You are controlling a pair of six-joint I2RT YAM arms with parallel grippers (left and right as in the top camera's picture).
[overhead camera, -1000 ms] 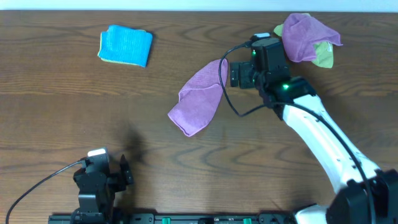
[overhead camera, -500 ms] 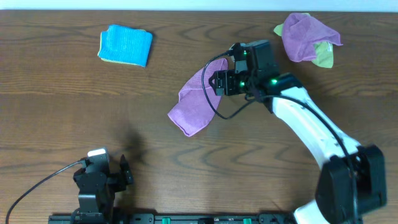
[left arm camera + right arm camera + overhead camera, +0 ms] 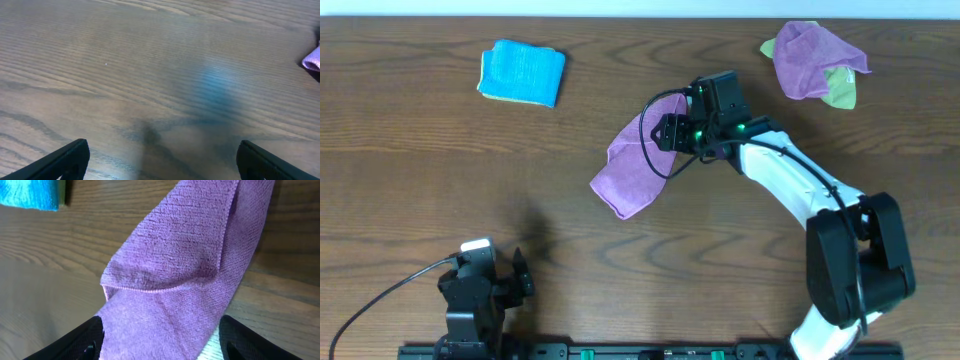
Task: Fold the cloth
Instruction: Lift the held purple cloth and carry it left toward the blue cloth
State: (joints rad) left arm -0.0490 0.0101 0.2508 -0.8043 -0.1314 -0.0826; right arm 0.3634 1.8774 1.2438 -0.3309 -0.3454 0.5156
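The purple cloth [image 3: 632, 162] lies loosely folded in a long diagonal strip at the table's middle. In the right wrist view it [image 3: 185, 255] runs across the middle, one layer lapped over another. No white tag shows. My right gripper [image 3: 666, 133] is over the cloth's upper right end, open, with a dark finger on each side of the cloth [image 3: 160, 340]. My left gripper [image 3: 522, 274] is open and empty at the front left, far from the cloth. The left wrist view shows the jaws [image 3: 162, 165] over bare wood, with a purple tip of the cloth [image 3: 312, 59] at the right edge.
A folded turquoise-blue cloth [image 3: 522, 72] lies at the back left and also shows in the right wrist view [image 3: 27, 192]. Another purple cloth bunched with a lime-green one [image 3: 812, 62] lies at the back right. My right arm's black cable loops over the cloth's upper end.
My right arm has swung left, away from the bunched cloths, and its gripper now covers the cloth's upper right end. The cloth and the left arm have not moved.
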